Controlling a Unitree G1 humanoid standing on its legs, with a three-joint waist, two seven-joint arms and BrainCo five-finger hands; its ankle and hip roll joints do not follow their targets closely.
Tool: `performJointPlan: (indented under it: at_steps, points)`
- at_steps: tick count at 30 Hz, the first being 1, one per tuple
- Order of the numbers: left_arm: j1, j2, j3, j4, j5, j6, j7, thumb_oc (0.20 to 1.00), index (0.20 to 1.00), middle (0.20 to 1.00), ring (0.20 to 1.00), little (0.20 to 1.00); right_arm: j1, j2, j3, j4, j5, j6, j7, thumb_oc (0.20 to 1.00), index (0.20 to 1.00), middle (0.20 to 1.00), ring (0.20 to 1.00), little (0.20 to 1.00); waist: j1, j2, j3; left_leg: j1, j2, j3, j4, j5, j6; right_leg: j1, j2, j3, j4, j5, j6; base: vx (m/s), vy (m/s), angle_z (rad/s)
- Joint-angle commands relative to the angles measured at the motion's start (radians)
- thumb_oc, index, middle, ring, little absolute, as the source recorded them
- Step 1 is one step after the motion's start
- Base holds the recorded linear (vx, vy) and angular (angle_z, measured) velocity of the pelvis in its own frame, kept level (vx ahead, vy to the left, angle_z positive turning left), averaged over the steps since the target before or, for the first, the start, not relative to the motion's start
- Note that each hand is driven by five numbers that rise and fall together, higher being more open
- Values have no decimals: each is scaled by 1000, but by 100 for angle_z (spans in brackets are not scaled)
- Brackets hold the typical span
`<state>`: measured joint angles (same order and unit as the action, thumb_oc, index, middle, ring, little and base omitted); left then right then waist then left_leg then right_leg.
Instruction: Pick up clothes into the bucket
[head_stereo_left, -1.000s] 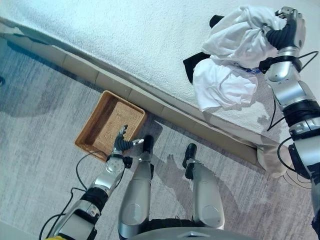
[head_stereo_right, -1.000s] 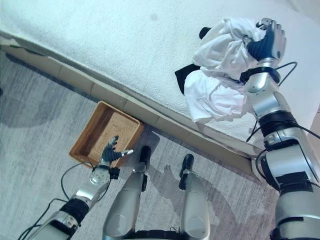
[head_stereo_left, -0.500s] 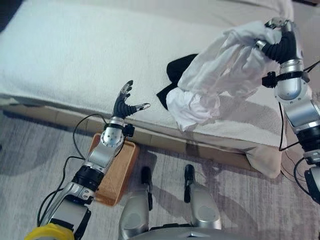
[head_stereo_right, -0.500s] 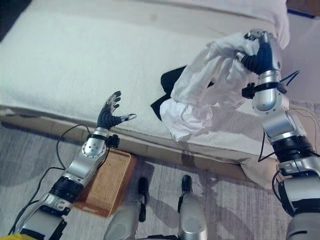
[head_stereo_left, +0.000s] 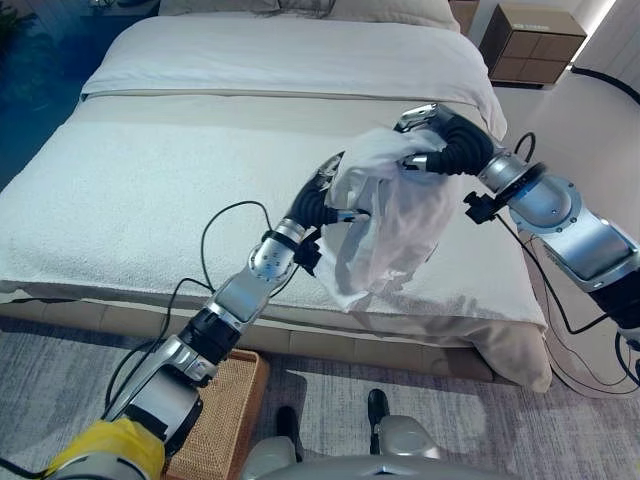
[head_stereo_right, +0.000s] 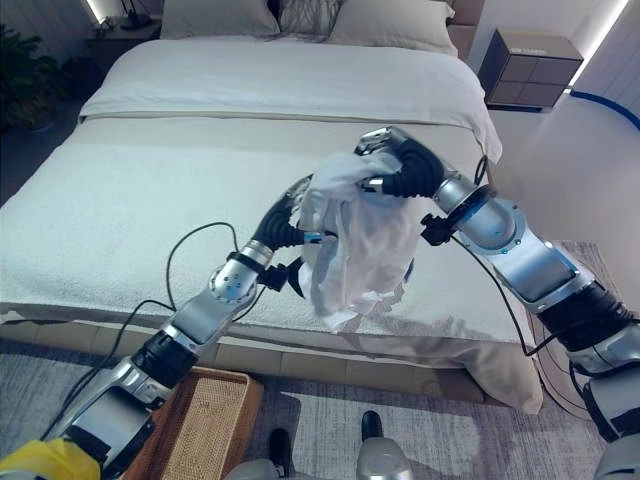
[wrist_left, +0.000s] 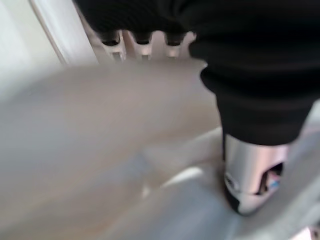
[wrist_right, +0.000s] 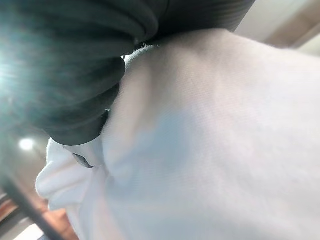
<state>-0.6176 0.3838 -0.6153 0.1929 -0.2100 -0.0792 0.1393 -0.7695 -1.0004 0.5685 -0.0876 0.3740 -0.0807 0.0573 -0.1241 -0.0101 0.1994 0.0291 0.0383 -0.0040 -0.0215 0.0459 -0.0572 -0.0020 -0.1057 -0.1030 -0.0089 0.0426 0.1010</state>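
Two hands meet at one bundle of white clothes in the middle of the eye views, held up off the bed that spans most of the frame. Low on the left, at the bottom edge, a woven wicker basket sits on the grey carpet just in front of the bed's base, well apart from the clothes. From the lower left the left arm reaches up and across the mattress edge, and the left hand is pressed against the left side of the hanging bundle; its fingers are spread open along the cloth, straight rather than curled, and the left wrist view has its thumb lying against pale fabric. Right of centre, the right hand comes in from the right side and clasps the top of the clothes, fingers curled into the gathered cloth, which drapes down from it. At the upper right corner a brown nightstand stands beside the bed's head, with pillows along the top edge.
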Motion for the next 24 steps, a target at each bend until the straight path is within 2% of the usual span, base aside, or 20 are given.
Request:
performJointPlan:
  at_steps: [1,8,10,11,12,13,14,15,17,19,20,21,24]
  points:
    - [-60,-23,-43,53,7,-27,-16,1000,1000,1000,1000,1000,-94,8,8,-81,89,-67,1,200,200,200,200,200,8,-55,-80,-25,-14,-1,54,-63,-13,26,-7,-4,31,-65,28,0,0,0]
    - [-63,-110,-92,120,-39,-10,-34,1000,1000,1000,1000,1000,-59,54,-14,-139,172,-79,10,200,200,200,200,200,4,-59,-80,-13,-14,-2,44,-63,-10,39,-10,-9,27,-65,30,1,2,0]
    - [-63,-110,-93,120,-39,-11,-34,1000,1000,1000,1000,1000,-58,54,-14,-139,172,-79,10,200,200,200,200,200,4,-59,-79,-12,-14,-2,44,-63,-10,39,-10,-9,27,-65,30,0,0,0]
    - [-51,-124,-102,118,-145,-9,-54,1000,1000,1000,1000,1000,-43,68,-27,-147,181,-78,6,200,200,200,200,200,3,-58,-78,-11,-16,-4,44,-64,-9,41,-12,-12,28,-64,32,0,0,0]
    - [-51,-124,-103,118,-146,-9,-54,1000,1000,1000,1000,1000,-42,68,-28,-148,181,-78,6,200,200,200,200,200,4,-58,-78,-11,-16,-4,45,-64,-9,41,-12,-12,28,-65,32,0,0,0]
    - [-44,-125,-106,114,-184,-8,-65,903,903,903,903,903,-35,71,-35,-147,182,-79,3,200,200,200,200,200,3,-57,-78,-10,-16,-5,44,-64,-9,41,-12,-12,27,-64,33,0,0,0]
    - [-40,-124,-113,109,-219,-6,-75,504,504,504,504,504,-29,72,-42,-146,179,-78,-3,200,200,200,200,200,2,-56,-77,-10,-17,-4,45,-64,-8,42,-13,-13,27,-64,33,0,0,0]
    - [-30,-123,-116,105,-251,-5,-78,200,200,200,200,200,-18,76,-50,-145,175,-79,-6,200,200,200,200,200,3,-56,-76,-9,-17,-4,46,-64,-8,43,-14,-14,27,-64,34,0,0,0]
    - [-22,-121,-114,102,-274,-5,-80,200,200,200,200,200,-9,77,-60,-144,172,-81,-12,200,200,200,200,200,3,-56,-75,-9,-17,-4,45,-64,-8,44,-14,-13,27,-64,34,0,0,0]
    - [16,-122,-98,89,-333,-1,-81,200,200,200,200,200,36,89,-110,-143,151,-84,-36,586,586,586,586,586,3,-56,-76,-8,-19,-6,46,-66,-6,44,-15,-14,30,-67,33,0,0,0]
    - [32,-126,-88,85,-356,0,-79,200,200,200,200,200,51,96,-127,-142,147,-85,-43,956,956,956,956,956,3,-56,-75,-9,-19,-7,47,-67,-6,43,-15,-14,31,-67,33,0,0,0]
    - [54,-128,-76,80,-375,1,-77,200,200,200,200,200,82,108,-153,-140,148,-84,-50,1000,1000,1000,1000,1000,4,-57,-75,-9,-19,-7,47,-68,-6,43,-15,-15,32,-68,32,0,0,0]
    - [124,-136,-39,60,-435,3,-74,200,200,200,200,200,181,140,-243,-130,138,-90,-77,1000,1000,1000,1000,1000,5,-58,-73,-9,-19,-9,47,-69,-5,43,-17,-15,33,-69,32,0,0,0]
